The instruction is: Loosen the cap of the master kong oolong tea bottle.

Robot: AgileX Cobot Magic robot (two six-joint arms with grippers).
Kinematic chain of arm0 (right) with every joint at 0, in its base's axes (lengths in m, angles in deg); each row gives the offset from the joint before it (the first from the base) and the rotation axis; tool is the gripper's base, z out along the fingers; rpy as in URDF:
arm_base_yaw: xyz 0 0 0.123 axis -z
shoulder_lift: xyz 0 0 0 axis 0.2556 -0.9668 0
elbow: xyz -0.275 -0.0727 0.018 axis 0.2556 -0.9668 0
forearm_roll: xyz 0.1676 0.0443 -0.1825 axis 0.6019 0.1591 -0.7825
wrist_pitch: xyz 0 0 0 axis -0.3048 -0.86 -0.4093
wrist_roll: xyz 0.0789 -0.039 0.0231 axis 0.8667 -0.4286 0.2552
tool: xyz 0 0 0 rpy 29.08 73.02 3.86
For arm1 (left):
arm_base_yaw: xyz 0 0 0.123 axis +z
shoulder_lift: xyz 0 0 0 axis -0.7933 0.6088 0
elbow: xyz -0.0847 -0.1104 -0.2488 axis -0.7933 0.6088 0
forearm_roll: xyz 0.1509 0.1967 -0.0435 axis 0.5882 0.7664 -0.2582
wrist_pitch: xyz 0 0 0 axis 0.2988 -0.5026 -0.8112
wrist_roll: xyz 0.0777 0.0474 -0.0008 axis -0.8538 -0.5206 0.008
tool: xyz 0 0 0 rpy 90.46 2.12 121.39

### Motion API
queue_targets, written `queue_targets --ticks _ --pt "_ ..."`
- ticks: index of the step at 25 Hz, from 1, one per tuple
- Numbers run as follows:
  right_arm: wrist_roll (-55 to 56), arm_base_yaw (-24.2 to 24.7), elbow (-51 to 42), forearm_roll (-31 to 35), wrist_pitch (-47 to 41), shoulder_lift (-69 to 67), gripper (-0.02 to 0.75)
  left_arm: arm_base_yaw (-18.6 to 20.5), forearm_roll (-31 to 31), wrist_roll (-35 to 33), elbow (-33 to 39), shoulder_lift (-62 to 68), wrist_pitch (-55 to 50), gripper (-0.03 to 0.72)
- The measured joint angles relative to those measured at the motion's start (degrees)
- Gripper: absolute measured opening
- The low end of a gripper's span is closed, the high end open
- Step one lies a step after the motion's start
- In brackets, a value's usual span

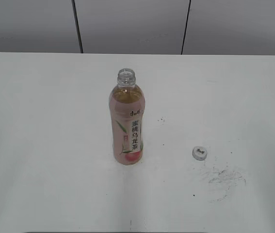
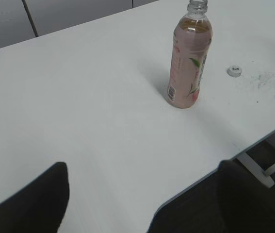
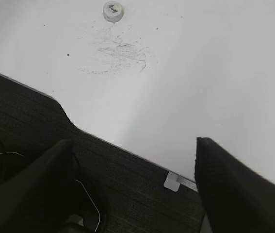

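Observation:
The master kong oolong tea bottle (image 1: 127, 127) stands upright mid-table with its neck open; it also shows in the left wrist view (image 2: 189, 58). The cap (image 1: 199, 153) lies on the table to the bottle's right, apart from it, and shows in the left wrist view (image 2: 234, 71) and the right wrist view (image 3: 113, 10). My left gripper (image 2: 142, 194) is open and empty, back near the table's front edge, far from the bottle. My right gripper (image 3: 132, 184) is open and empty, over the table's front edge, short of the cap. Neither gripper shows in the exterior view.
The white table (image 1: 40, 145) has dark scuff marks (image 1: 224, 177) just in front of the cap. Its front edge (image 3: 103, 138) borders dark floor. A grey panelled wall (image 1: 127, 24) stands behind the table.

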Motion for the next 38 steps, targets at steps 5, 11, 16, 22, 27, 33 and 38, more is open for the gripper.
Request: queue_targets --ticks 5,11,16,22,27,33,38 --pt "1.0 0.0 0.0 -0.1 0.1 0.0 0.585 0.0 0.1 0.0 0.0 0.0 0.2 0.539" --pt "1.1 0.0 0.0 -0.1 0.1 0.0 0.585 0.0 0.1 0.0 0.0 0.0 0.5 0.527" --pt "1.2 0.0 0.0 -0.1 0.1 0.0 0.585 0.0 0.1 0.0 0.0 0.0 0.5 0.524" --pt "1.2 0.4 -0.1 0.0 0.1 0.7 0.585 3.4 0.1 0.0 0.0 0.0 0.5 0.524" --pt "1.2 9.0 -0.1 0.1 0.2 5.8 0.585 16.2 0.2 0.0 0.0 0.0 0.5 0.514" --pt "1.2 17.1 -0.1 0.0 0.3 15.3 0.585 25.1 0.3 0.0 0.0 -0.8 0.5 0.510" --pt "1.2 17.3 -0.1 0.0 0.4 19.6 0.585 25.6 0.4 0.0 0.0 -5.2 0.5 0.510"
